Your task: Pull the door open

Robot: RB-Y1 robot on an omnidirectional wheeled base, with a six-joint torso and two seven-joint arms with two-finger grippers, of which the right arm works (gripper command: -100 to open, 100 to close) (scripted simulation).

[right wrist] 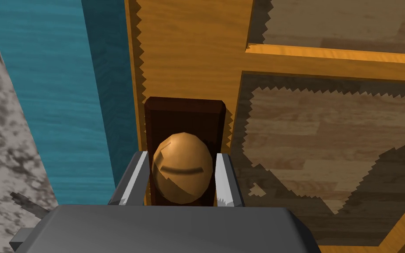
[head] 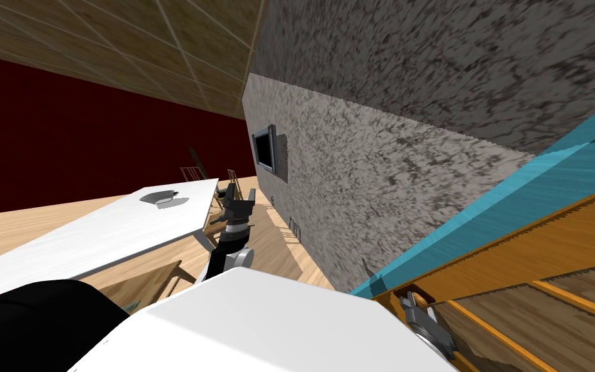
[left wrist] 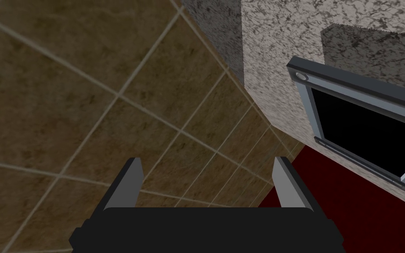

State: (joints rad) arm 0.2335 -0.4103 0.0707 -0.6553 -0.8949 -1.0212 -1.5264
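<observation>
Knob in right tool, seemingly gripped

Right gripper is boxed in. Its fingers hug both sides of the door knob, with the dark backplate and wooden door right behind, blocking any move forward. Beside the knob's plate runs the teal door frame, then the speckled wall, both close. The other side is free along the door panel. Left gripper has its fingers spread and the gap free, raised between the white table and the wall. A framed black panel juts from the wall near it. The floor strip between table and wall is passable.
</observation>
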